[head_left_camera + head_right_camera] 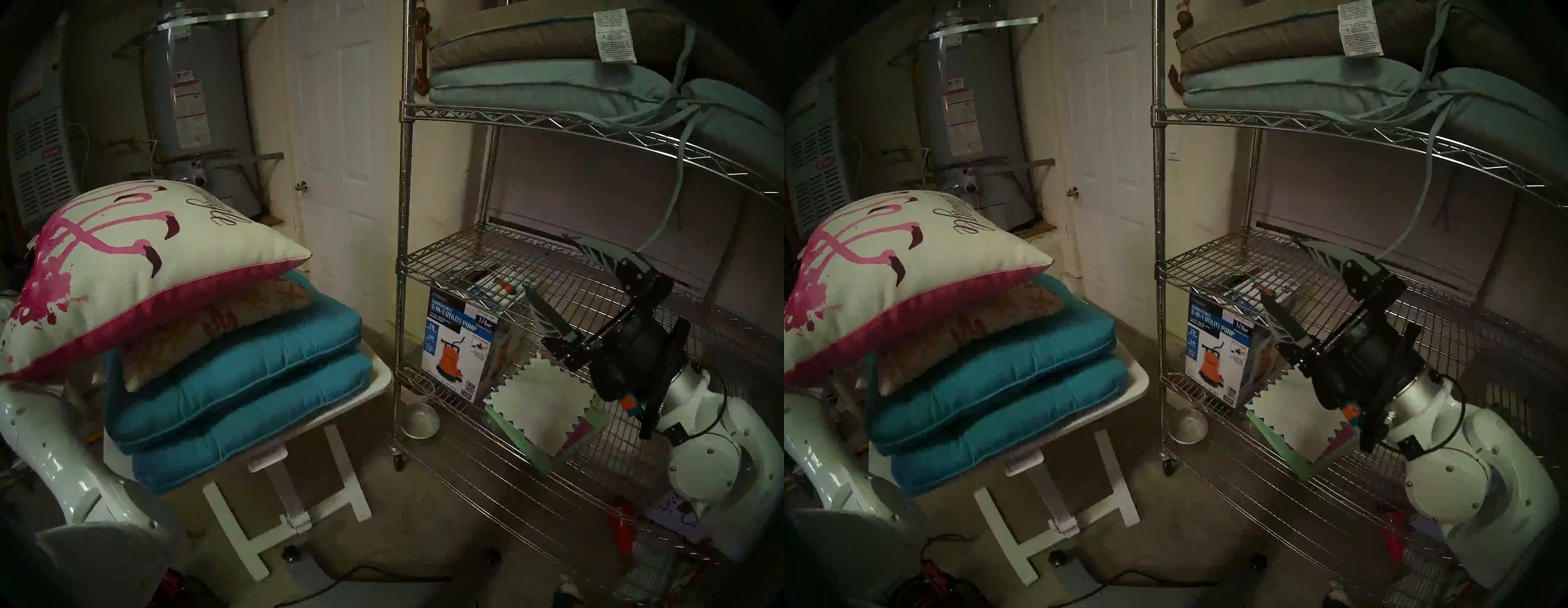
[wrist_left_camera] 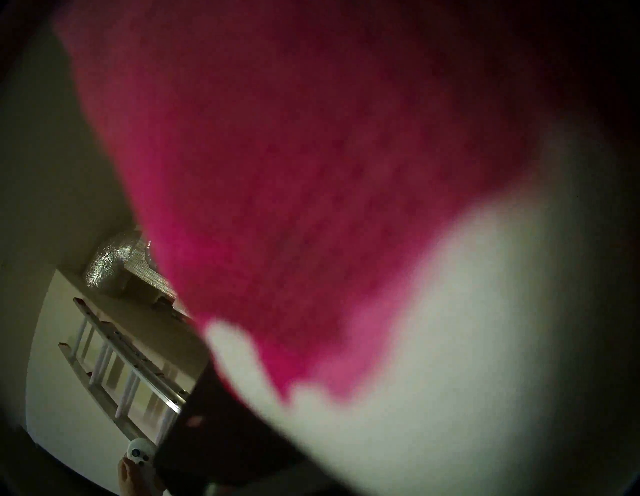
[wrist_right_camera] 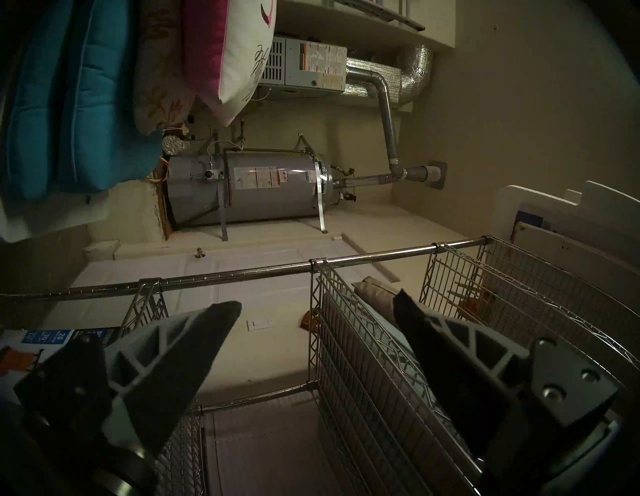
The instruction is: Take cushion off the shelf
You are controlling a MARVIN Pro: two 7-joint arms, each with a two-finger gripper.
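A white cushion with pink flamingos (image 1: 127, 263) lies tilted on top of a pile of cushions on the white folding table (image 1: 382, 378). Its left corner juts out over my left arm. My left gripper is hidden under it; in the left wrist view its pink and white fabric (image 2: 311, 156) fills the picture, pressed close. The shelf (image 1: 403, 263) is a chrome wire rack on the right. A brown cushion (image 1: 530, 46) lies on a pale blue one (image 1: 551, 85) on its upper tier. My right gripper (image 1: 551, 267) (image 3: 315, 304) hangs open and empty just over the middle tier.
Under the flamingo cushion lie a beige patterned cushion (image 1: 220, 322) and two teal seat cushions (image 1: 254, 373). A utility pump box (image 1: 462, 344) and a white zigzag-edged sheet (image 1: 539, 407) sit on a lower tier. A metal bowl (image 1: 420, 420) is on the floor. A water heater (image 1: 195, 106) and door (image 1: 339, 170) stand behind.
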